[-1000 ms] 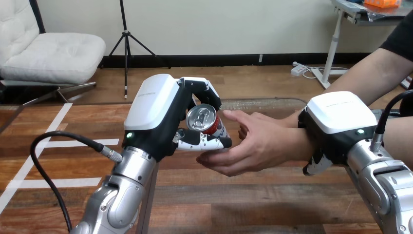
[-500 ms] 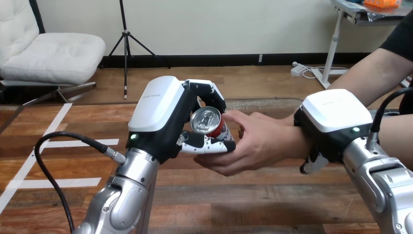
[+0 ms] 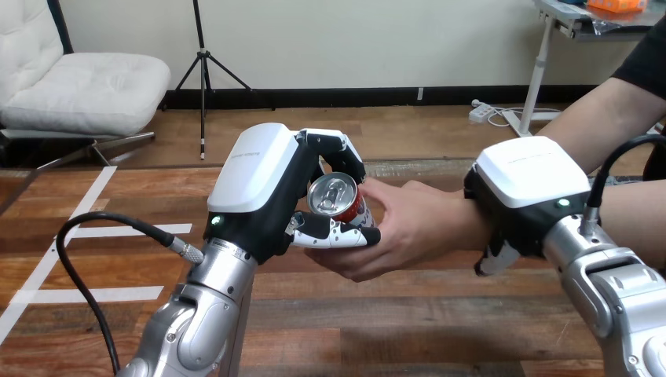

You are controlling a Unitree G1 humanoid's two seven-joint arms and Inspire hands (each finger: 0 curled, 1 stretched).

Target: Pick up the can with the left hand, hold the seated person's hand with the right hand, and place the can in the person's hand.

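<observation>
Tight — can against person's hand

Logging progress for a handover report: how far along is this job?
Done: the left hand has the can lifted, and the right hand sits over the person's wrist. In hand: the can is against the person's hand. Left: uncurling the fingers to release it.
</observation>
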